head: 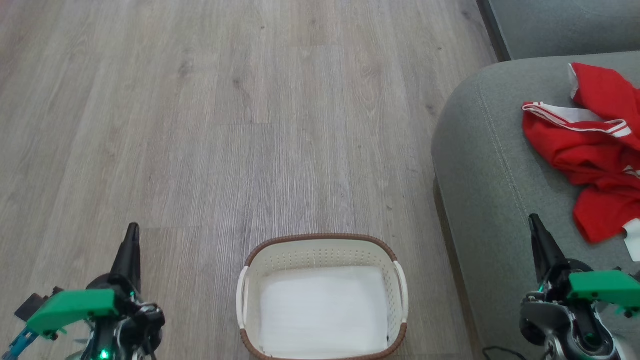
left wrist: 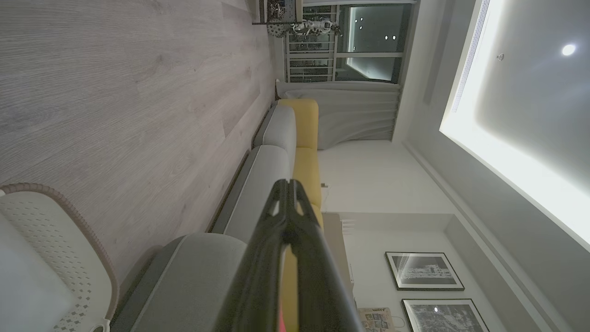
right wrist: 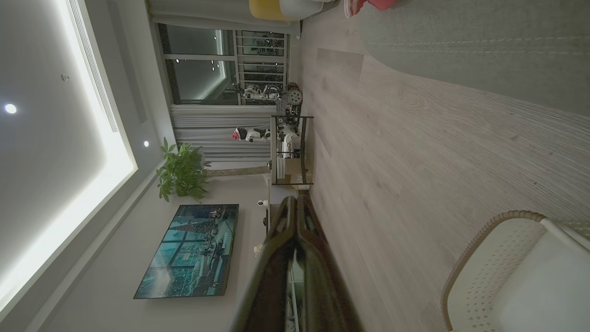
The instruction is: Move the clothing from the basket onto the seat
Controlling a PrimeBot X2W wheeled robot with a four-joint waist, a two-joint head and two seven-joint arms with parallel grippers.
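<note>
Left claw (head: 132, 229) well apart from basket (head: 320, 236)

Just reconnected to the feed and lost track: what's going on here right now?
Nothing is being handled. The red sports garment lies crumpled on the grey-green seat cushion. The white perforated basket stands on the wood floor beside the cushion, holding a flat white liner sheet. The left gripper and right gripper are shut and empty, flanking the basket. The move looks done.
</note>
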